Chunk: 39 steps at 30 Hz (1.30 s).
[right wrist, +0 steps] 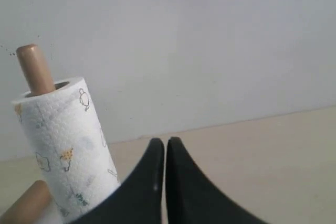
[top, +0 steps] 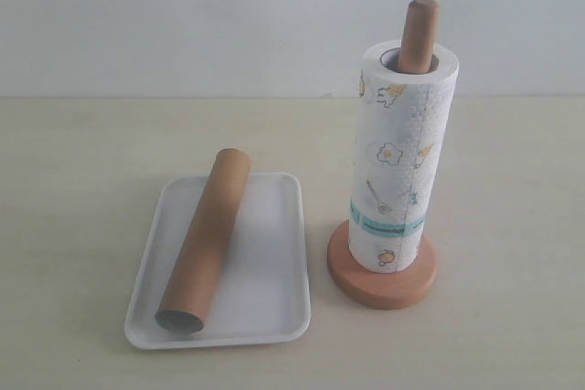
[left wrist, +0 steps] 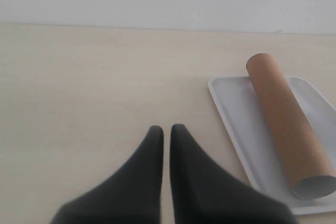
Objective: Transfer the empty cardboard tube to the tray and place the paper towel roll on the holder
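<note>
We saw both end effectors clenched, and neither of them grasped anything. The left end effector [left wrist: 164, 129] kept its two dark fingers pressed together above the bare table [left wrist: 79, 103]. The tray [left wrist: 236, 124] lay ahead of it and off to one side, apart from the fingertips. The empty cardboard tube [left wrist: 286, 124] lay in the tray, along its length and a little slanted. The end farther from this end effector reached over the rim, and the open greyish end was inside the nearer rim.

The right end effector [right wrist: 160, 141] also had its fingers closed tip to tip. The paper towel roll [right wrist: 65, 145] stood ahead of it and to one side, upright on the holder [top: 419, 29], and the fingers did not touch it. The dowel passed through the core and its rounded top came out above the roll. The roll sat on the round base, with the teal band low. The holder stood just beside the tray, not touching it.
</note>
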{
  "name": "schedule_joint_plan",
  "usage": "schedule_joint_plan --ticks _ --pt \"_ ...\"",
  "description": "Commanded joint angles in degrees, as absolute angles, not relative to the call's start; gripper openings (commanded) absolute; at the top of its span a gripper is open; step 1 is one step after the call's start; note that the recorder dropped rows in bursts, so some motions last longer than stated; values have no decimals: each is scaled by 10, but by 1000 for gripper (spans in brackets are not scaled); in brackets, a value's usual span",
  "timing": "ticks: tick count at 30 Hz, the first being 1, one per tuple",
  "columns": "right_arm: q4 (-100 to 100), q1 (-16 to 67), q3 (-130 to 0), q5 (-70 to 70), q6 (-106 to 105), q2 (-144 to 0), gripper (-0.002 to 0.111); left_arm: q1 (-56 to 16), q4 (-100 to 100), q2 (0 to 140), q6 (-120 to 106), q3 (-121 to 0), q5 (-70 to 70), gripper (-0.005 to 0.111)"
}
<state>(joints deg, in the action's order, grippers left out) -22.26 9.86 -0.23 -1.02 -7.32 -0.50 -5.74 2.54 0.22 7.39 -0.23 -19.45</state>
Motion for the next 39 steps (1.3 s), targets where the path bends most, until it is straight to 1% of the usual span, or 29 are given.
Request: schedule_joint_plan --ticks 1,6,12,15,18,22,32,39 --pt "-220 96 0 -9 -110 0 1 -56 29 0 72 0 -193 4" --pt "-220 96 0 11 -113 0 1 -56 29 0 72 0 -193 4" --pt "-213 96 0 76 -111 0 1 -56 29 0 72 0 -193 4" --pt "-168 96 0 119 -109 0 1 -56 29 0 72 0 -193 4" --pt "-77 96 0 190 -49 0 1 -56 29 0 72 0 -193 4" --pt "-5 96 0 191 45 0 1 -56 29 0 72 0 -193 4" --pt "-9 96 0 195 70 0 1 -56 29 0 72 0 -193 4" --pt "-8 91 0 202 44 0 1 -56 29 0 72 0 -193 4"
